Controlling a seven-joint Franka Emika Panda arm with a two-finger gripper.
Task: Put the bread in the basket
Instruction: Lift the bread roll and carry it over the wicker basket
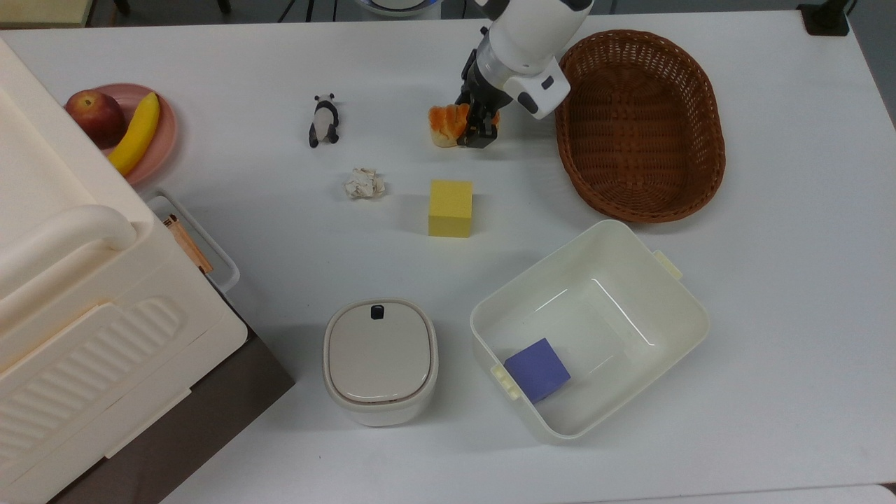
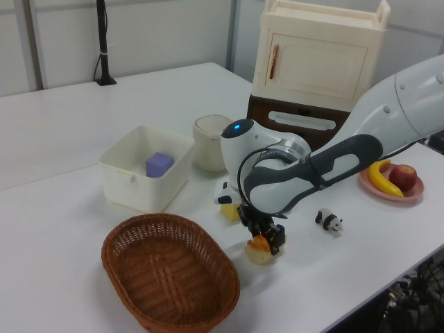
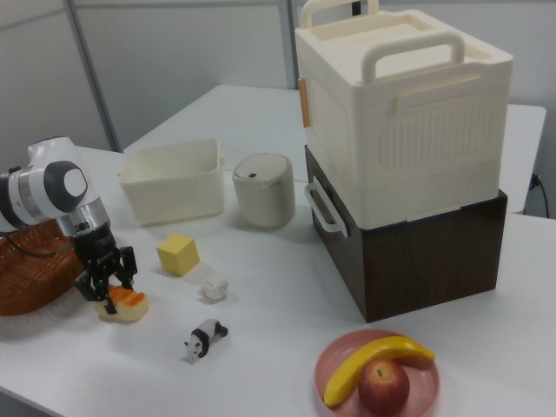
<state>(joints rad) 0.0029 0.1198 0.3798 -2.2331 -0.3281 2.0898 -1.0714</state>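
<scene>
Reaching down steeply, arm bent at wrist, claw (image 1: 476,133) fingers straddling the bread (image 1: 446,124) w/ loaf between them, on bench (image 1: 280,210) just beside basket (image 1: 640,122) in top view's left; grip closure unclear.

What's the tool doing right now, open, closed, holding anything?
Tool: open, fingers straddling one end of the bread, which sits on the table; not lifted.

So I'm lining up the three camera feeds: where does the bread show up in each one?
Top view: the bread is at upper centre, left of the basket, under the gripper.
Left view: bread at lower centre, right of the basket.
Right view: bread at lower left, right of the basket.
Shared landmark: the basket.
</scene>
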